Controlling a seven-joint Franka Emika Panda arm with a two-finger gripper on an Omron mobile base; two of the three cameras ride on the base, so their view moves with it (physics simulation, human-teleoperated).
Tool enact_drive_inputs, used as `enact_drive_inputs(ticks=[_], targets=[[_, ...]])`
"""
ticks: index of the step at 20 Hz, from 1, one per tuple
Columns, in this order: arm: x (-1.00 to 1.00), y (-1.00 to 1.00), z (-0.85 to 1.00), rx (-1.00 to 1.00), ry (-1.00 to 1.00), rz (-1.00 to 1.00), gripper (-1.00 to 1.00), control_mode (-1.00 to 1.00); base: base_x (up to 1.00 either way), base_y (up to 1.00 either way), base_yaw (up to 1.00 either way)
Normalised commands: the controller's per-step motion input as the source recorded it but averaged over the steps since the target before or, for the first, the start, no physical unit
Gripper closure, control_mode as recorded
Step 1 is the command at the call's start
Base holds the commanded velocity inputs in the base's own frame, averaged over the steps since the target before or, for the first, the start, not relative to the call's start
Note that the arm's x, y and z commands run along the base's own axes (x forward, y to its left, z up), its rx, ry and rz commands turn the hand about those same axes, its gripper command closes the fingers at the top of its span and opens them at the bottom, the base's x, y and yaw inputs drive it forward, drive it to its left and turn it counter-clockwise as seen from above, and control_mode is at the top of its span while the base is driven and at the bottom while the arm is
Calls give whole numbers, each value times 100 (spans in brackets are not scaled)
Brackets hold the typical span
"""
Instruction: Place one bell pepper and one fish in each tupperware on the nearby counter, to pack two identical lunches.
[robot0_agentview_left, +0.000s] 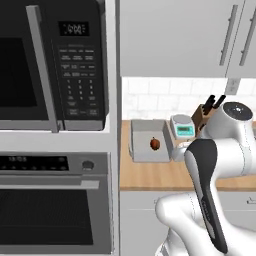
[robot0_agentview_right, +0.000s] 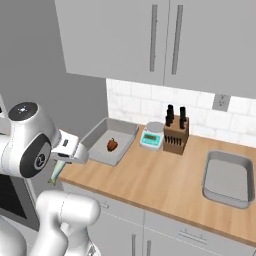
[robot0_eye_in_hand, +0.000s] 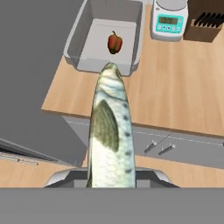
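My gripper (robot0_agentview_right: 61, 161) is shut on a silvery-green fish (robot0_agentview_right: 56, 172), which hangs off the left end of the counter (robot0_agentview_right: 165, 180). In the hand view the fish (robot0_eye_in_hand: 109, 127) points toward the left tupperware (robot0_eye_in_hand: 76, 39), a grey tray holding one red bell pepper (robot0_eye_in_hand: 115, 43). That tupperware (robot0_agentview_right: 95, 134) with the bell pepper (robot0_agentview_right: 112, 145) lies just ahead of the gripper. A second tupperware (robot0_agentview_right: 227, 197), holding nothing, sits at the counter's right end. From the left base the first tupperware (robot0_agentview_left: 142, 131) and bell pepper (robot0_agentview_left: 155, 144) show beside my arm.
A kitchen scale (robot0_agentview_right: 152, 136) and a knife block (robot0_agentview_right: 176, 134) stand by the tiled backsplash between the two trays. A microwave (robot0_agentview_left: 55, 65) above an oven (robot0_agentview_left: 50, 200) fills the tall unit left of the counter. Grey wall cabinets (robot0_agentview_right: 150, 40) hang overhead.
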Motion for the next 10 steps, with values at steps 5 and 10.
enact_drive_inputs(ticks=[5, 10], targets=[[0, 0, 0, 0, 0, 0, 100, 100, 57, -1, 0], [44, 0, -4, 0, 0, 3, 100, -100, 25, 0, 1]])
